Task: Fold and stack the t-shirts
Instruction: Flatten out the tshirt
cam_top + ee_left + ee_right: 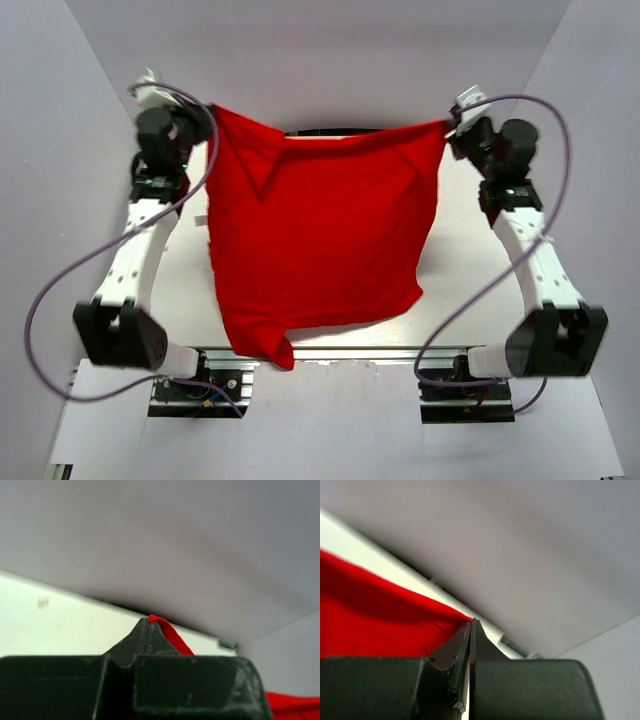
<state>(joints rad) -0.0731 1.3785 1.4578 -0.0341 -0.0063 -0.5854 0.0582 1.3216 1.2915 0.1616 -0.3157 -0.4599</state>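
Observation:
A bright red t-shirt point(320, 240) hangs stretched between my two grippers above the white table point(455, 250). My left gripper point(210, 112) is shut on its upper left corner. In the left wrist view a red fold of the t-shirt point(172, 636) comes out at the closed tips of the left gripper point(147, 620). My right gripper point(450, 124) is shut on the upper right corner. The right wrist view shows the t-shirt point(380, 615) running left from the pinched tips of the right gripper point(472, 621). The shirt's lower point point(280, 355) droops toward the rail between the arm bases.
White walls point(60, 100) enclose the table on the left, right and back. Purple cables point(50, 290) loop off both arms. The arm bases point(200, 385) and an aluminium rail point(340, 357) run along the near edge.

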